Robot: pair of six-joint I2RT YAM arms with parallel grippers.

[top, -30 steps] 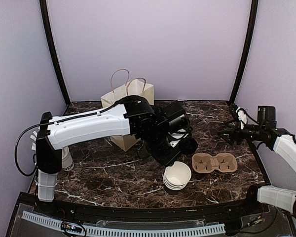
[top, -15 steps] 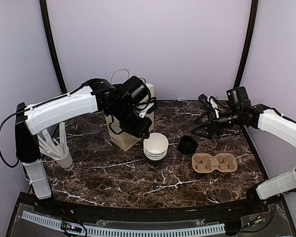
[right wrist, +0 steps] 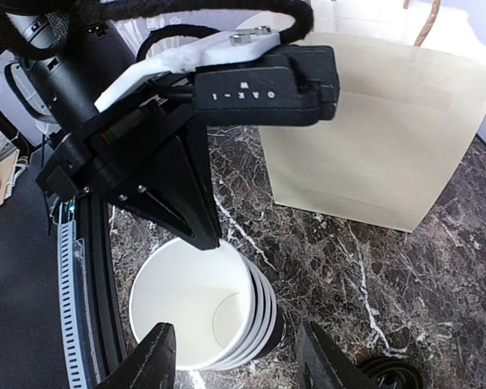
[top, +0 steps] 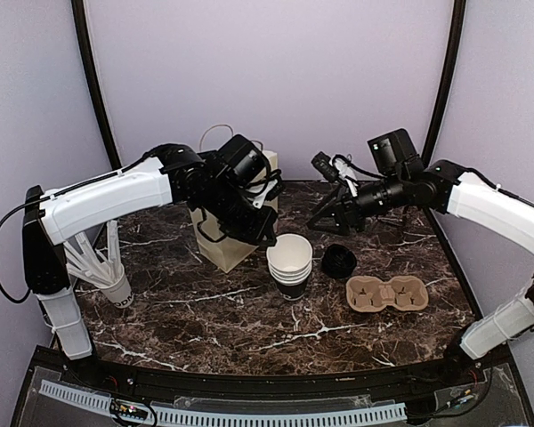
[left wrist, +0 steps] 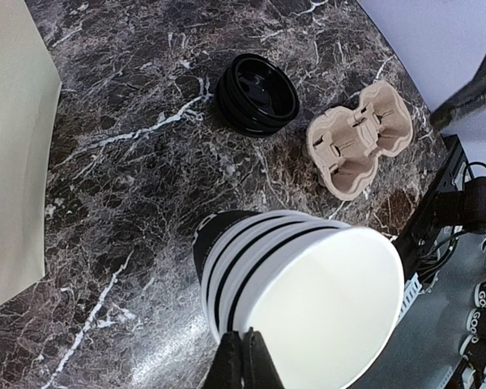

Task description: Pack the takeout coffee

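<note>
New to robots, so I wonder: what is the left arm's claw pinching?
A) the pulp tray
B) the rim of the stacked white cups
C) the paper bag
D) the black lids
B: the left gripper is shut on the rim of the stacked white cups; the black lids and pulp tray lie apart on the table.

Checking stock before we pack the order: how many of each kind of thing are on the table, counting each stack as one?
Cup stack: 1
Lid stack: 1
Tray: 1
Bag: 1
Cup of sticks: 1
Total: 5
</note>
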